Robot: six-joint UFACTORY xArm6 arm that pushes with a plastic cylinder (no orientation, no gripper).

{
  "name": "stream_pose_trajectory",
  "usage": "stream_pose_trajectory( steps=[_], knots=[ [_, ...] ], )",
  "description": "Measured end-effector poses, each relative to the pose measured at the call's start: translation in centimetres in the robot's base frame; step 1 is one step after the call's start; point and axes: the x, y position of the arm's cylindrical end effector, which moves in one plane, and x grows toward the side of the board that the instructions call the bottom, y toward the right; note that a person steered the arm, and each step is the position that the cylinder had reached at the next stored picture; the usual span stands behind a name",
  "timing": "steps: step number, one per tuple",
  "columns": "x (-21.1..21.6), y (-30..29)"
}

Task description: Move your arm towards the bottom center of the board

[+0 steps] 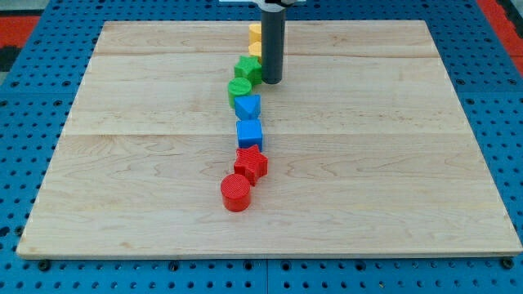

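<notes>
My tip (271,81) is at the lower end of the dark rod, near the view's top centre of the wooden board (392,147). It sits just right of a green block (248,69), touching or nearly so. Yellow blocks (255,37) lie behind the rod, partly hidden by it. A chain of blocks runs down from there: a green cylinder (239,89), a blue block (247,106), a blue cube (249,133), a red star (252,162) and a red cylinder (235,193).
The board rests on a blue perforated table (33,269). Red edging shows at the view's top corners (20,24).
</notes>
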Motion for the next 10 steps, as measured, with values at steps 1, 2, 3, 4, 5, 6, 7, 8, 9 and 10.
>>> stream_pose_trajectory(
  steps=[1,2,3,4,5,6,7,8,9,10],
  knots=[
    [0.1,1.7],
    [4.2,7.5],
    [6.5,7.3],
    [6.5,9.3],
    [6.5,10.6],
    [6.5,10.7],
    [6.5,10.8],
    [9.7,10.0],
    [18.3,16.6],
    [27.7,19.6]
  ],
)
